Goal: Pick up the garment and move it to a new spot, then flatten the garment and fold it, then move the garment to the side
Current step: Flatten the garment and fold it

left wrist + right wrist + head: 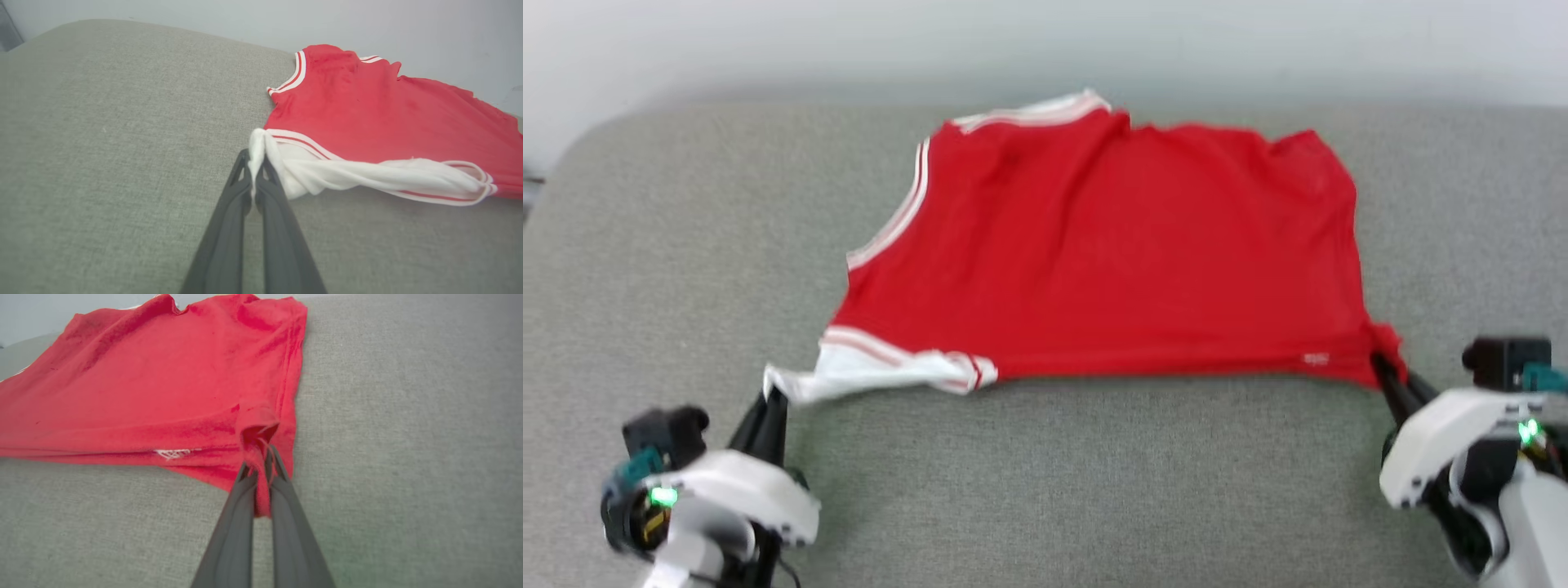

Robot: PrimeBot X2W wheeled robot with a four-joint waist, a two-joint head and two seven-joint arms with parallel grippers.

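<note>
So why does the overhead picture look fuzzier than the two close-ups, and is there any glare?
Head view: soft throughout, the garment smeared at its edges. Left wrist view: sharper, weave shows on the grey surface, though the left gripper blurs near the lens. Right wrist view: similar, the hem fairly crisp. Light is even; no glare.

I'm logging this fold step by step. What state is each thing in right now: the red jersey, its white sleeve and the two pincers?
jersey: spread mostly flat on the grey surface, slightly wrinkled, near edge stretched straight between the pincers.
white sleeve: bunched and twisted, its tip pinched.
left pincer: shut on the white sleeve's tip.
right pincer: shut on the jersey's red corner.
</note>
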